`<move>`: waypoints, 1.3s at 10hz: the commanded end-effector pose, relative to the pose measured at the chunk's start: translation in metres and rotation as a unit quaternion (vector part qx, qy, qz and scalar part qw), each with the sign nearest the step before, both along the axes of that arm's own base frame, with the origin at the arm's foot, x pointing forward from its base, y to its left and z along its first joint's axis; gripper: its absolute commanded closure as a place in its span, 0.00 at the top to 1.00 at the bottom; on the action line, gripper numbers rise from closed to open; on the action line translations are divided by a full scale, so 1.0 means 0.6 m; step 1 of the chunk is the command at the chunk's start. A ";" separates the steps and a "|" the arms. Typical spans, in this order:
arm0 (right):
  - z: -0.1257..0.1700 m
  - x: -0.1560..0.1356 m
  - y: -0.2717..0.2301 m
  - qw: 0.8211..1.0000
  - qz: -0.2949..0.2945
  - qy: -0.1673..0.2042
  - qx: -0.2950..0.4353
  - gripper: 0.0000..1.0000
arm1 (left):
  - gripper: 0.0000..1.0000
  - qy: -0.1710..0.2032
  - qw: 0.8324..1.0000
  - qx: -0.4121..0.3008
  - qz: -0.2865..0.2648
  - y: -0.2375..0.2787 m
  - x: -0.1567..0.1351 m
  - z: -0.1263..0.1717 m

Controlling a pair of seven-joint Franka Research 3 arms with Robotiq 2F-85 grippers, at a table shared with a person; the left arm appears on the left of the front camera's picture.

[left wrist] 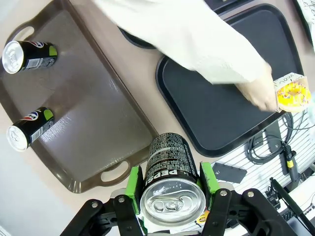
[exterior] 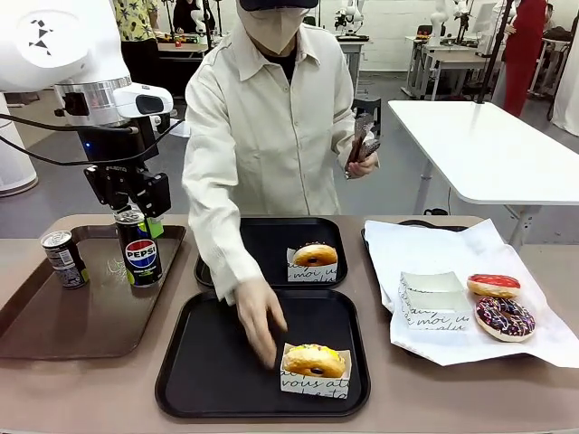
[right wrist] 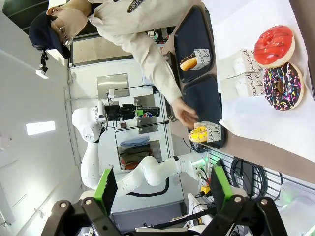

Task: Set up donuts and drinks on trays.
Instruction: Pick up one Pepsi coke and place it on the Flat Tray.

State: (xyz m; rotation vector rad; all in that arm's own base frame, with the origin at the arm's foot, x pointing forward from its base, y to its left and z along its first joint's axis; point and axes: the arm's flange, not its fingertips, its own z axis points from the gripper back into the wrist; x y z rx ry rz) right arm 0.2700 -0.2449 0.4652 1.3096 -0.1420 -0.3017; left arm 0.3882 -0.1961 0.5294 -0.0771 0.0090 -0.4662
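Note:
My left gripper (exterior: 137, 220) is shut on a black Pepsi can (exterior: 141, 255), held upright over the right part of the brown tray (exterior: 54, 316). In the left wrist view its green pads clamp the can (left wrist: 170, 172) from both sides, and two more cans (left wrist: 29, 53) (left wrist: 28, 130) stand on the brown tray. One spare can (exterior: 63, 259) shows from the front. The near black tray (exterior: 217, 362) holds a yellow-iced donut (exterior: 314, 359) in a paper sleeve, with the person's hand (exterior: 261, 318) beside it. A sleeved donut (exterior: 315, 254) sits on the far black tray (exterior: 262, 237). My right gripper (right wrist: 163, 189) is open with nothing between its fingers.
At the right, a white paper sheet (exterior: 434, 249) carries a red-iced donut (exterior: 493, 286), a chocolate-sprinkle donut (exterior: 505, 318) and a stack of paper sleeves (exterior: 432, 298). The person leans across the table and holds tongs (exterior: 362, 143) in the other hand.

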 end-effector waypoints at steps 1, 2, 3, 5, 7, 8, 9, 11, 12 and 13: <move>0.000 0.001 0.000 1.000 -0.003 -0.009 0.009 1.00 | 0.58 0.002 1.000 -0.001 0.000 -0.001 0.002 0.011; 0.000 0.001 0.000 1.000 -0.003 -0.009 0.009 1.00 | 0.58 0.002 1.000 -0.001 0.000 -0.001 0.002 0.011; 0.000 0.001 0.000 1.000 -0.003 -0.009 0.009 1.00 | 0.58 0.002 1.000 -0.001 0.000 -0.001 0.002 0.011; 0.000 0.001 0.000 1.000 -0.003 -0.009 0.009 1.00 | 0.58 0.000 1.000 0.000 0.000 0.000 0.000 0.000; 0.000 0.001 0.000 1.000 -0.003 -0.009 0.009 1.00 | 0.58 -0.029 0.999 0.012 0.015 -0.037 0.095 -0.018; 0.000 0.001 0.000 1.000 -0.003 -0.009 0.009 1.00 | 0.58 -0.049 0.998 0.032 0.027 -0.062 0.144 -0.031; 0.000 0.001 0.000 1.000 -0.003 -0.009 0.009 1.00 | 0.58 -0.075 0.995 0.051 0.040 -0.084 0.185 -0.046; 0.000 0.001 0.000 1.000 -0.003 -0.009 0.009 1.00 | 0.58 -0.127 0.989 0.050 0.059 -0.118 0.251 -0.076; 0.000 0.001 0.000 1.000 -0.003 -0.009 0.009 1.00 | 0.58 -0.153 0.985 0.054 0.058 -0.134 0.266 -0.090; 0.000 0.001 0.000 1.000 -0.003 -0.009 0.009 1.00 | 0.58 -0.171 0.982 0.048 0.058 -0.151 0.274 -0.099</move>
